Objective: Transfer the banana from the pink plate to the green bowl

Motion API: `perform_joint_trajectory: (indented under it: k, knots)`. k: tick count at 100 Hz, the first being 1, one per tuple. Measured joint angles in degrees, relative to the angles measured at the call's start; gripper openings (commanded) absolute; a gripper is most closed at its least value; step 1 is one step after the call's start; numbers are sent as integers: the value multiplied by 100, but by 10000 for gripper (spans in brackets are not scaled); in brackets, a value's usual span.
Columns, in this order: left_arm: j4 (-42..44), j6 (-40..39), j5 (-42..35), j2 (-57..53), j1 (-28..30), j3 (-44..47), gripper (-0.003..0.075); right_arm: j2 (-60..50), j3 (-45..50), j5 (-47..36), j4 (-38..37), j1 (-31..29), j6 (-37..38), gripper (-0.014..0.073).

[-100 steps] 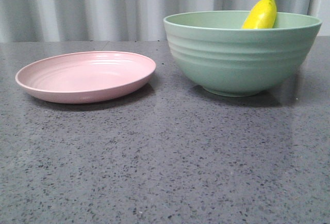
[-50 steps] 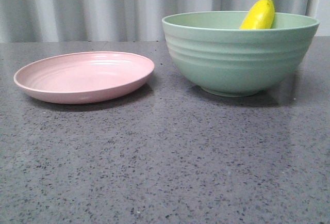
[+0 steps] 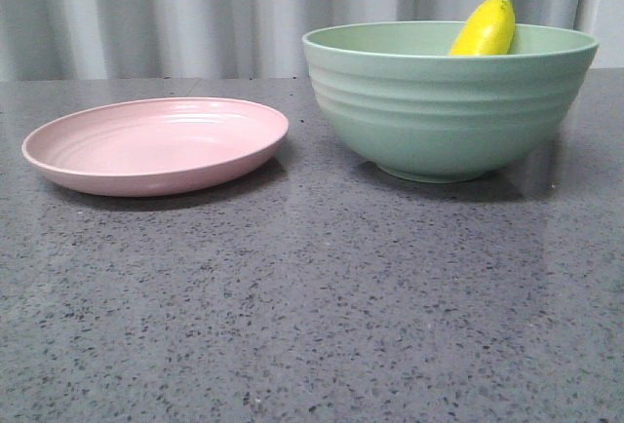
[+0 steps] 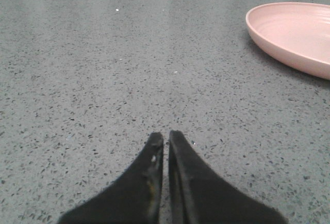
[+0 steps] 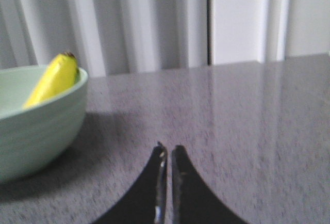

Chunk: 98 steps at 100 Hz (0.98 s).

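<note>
Plainly, both tools are idle: the left gripper [image 4: 166, 137] and right gripper [image 5: 168, 150] have their 2 fingers pressed together on nothing, low over the speckled grey table [image 3: 322, 296]. The banana [image 3: 485, 26] leans inside the green bowl [image 3: 448, 101]; the pink plate [image 3: 156, 145] is bare. It looks light, stiff and glossy, likely slippery; mid-body suits gripping.

Neither arm appears in the front view. In the left wrist view, the left gripper [image 4: 165, 137] has two black tapered fingers pressed almost together with only a thin slit between them, holding nothing, tips low over the bench surface. In the right wrist view, the right gripper [image 5: 168, 150] looks the same: dark fingers nearly touching, empty, pointing toward the bench's far edge.
</note>
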Motion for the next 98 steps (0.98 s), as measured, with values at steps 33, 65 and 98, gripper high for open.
perform_joint_trajectory:
  k: [33, 65, 98]
  knots:
    - [0, 0, 0, 0, 0, 0, -19, -4, 66, 1344, -192, -23, 127, -76]
    - [0, 0, 0, 0, 0, 0, -19, -4, 66, 1426, -234, -23, 93, -76]
    - [0, 0, 0, 0, 3, 0, -19, -4, 66, 1426, -234, -23, 93, -76]
